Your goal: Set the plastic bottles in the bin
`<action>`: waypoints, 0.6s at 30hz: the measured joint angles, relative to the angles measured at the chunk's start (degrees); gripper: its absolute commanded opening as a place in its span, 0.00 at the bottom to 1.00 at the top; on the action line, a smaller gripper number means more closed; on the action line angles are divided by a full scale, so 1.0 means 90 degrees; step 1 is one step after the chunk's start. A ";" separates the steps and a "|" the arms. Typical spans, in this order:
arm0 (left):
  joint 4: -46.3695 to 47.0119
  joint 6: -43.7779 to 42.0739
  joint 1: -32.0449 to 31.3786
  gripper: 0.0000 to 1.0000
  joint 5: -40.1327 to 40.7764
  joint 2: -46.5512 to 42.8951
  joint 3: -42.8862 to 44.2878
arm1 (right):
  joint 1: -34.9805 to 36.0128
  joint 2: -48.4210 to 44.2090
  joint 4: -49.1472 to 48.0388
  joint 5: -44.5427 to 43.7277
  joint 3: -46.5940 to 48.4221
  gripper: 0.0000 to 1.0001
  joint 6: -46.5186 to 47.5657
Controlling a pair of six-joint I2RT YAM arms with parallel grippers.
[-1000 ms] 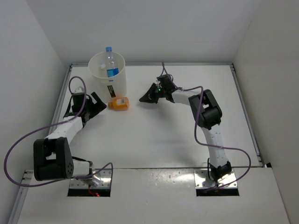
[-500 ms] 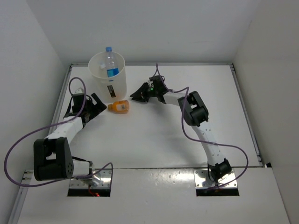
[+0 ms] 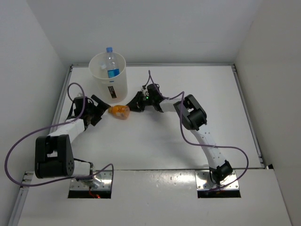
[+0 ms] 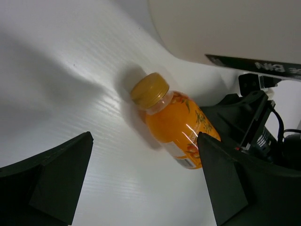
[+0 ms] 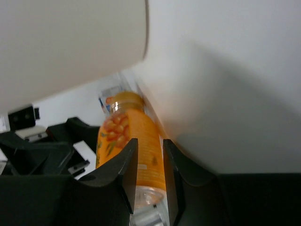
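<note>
The orange bottle (image 3: 120, 111) lies on its side on the table just in front of the bin (image 3: 108, 77). My left gripper (image 3: 99, 111) is open, and the bottle's yellow cap points at it; in the left wrist view the bottle (image 4: 176, 125) lies ahead of the wide-open left gripper (image 4: 145, 137). My right gripper (image 3: 134, 102) is at the bottle's base, its fingers almost together and empty; the bottle (image 5: 123, 129) shows past the right gripper (image 5: 149, 141). The blue-labelled bottle (image 3: 111, 63) stands inside the bin. I cannot make out the plain clear bottle.
The bin's wall fills the top of both wrist views (image 4: 225, 28) (image 5: 70, 42), close to both grippers. White walls enclose the table on three sides. Cables loop from both arms. The right gripper (image 4: 251, 117) shows behind the bottle in the left wrist view.
My right gripper has moved left to the orange bottle's base. The bottle has shifted slightly toward me and the left gripper, which has moved in toward its cap.
</note>
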State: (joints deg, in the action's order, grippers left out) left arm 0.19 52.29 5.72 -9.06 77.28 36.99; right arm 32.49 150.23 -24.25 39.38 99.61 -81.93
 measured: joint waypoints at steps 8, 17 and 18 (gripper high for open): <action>0.0335 0.0760 -0.0083 1.00 -0.0282 0.0211 -0.0510 | 0.0104 -0.0474 -0.0233 0.0187 -0.0908 0.29 0.0165; 0.0585 0.1105 -0.0423 1.00 -0.0537 0.1200 0.0131 | 0.0117 -0.0486 -0.0163 0.0291 -0.0916 0.29 0.0294; 0.0602 0.1105 -0.0442 1.00 -0.0551 0.1275 0.0206 | 0.0117 -0.0486 -0.0107 0.0296 -0.0884 0.29 0.0299</action>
State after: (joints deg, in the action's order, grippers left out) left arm 5.61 62.24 1.74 -14.02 88.75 38.85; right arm 33.54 145.86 -25.21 42.04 91.66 -79.24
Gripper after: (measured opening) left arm 0.995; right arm 0.287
